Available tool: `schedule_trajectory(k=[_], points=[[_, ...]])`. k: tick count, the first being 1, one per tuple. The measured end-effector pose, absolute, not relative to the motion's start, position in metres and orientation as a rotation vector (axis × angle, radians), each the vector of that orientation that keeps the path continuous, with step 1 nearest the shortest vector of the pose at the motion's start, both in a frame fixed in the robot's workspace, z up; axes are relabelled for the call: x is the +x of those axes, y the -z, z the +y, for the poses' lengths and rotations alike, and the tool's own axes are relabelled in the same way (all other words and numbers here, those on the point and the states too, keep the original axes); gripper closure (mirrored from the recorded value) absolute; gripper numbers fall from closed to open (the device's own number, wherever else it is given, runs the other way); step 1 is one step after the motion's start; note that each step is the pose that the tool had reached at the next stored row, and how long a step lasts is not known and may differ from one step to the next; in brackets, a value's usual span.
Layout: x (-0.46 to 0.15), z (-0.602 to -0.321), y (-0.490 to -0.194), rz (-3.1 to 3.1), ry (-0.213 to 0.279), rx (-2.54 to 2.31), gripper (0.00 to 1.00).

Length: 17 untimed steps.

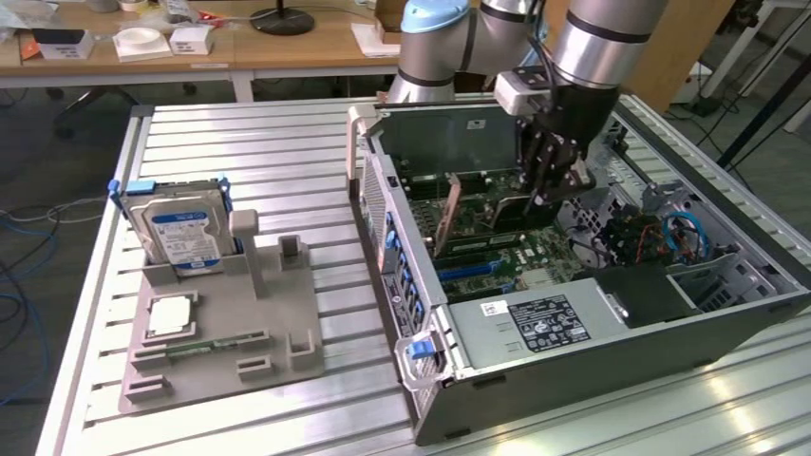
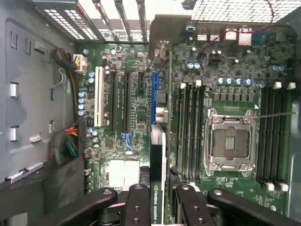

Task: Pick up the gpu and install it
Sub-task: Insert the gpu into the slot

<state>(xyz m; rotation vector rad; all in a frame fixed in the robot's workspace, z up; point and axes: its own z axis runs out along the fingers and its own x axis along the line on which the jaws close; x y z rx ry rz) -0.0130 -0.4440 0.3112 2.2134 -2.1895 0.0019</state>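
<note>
One gpu [image 2: 157, 155], lettered NVIDIA QUADRO, is pinched edge-on by the gripper [image 2: 160, 200], directly over the motherboard [image 2: 122, 61].

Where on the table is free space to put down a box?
Free: the table beyond the hard drive, up to the far edge, and a narrow strip between the grey holder and the case. Crowded: inside the case, where the gripper holds the gpu.
</note>
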Motion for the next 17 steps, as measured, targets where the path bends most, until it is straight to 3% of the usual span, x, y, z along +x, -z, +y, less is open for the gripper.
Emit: schedule_trajectory(k=[17], points=[[-0.043,-0.444,-0.287,-2.192,-0.039,2.233,0.74]])
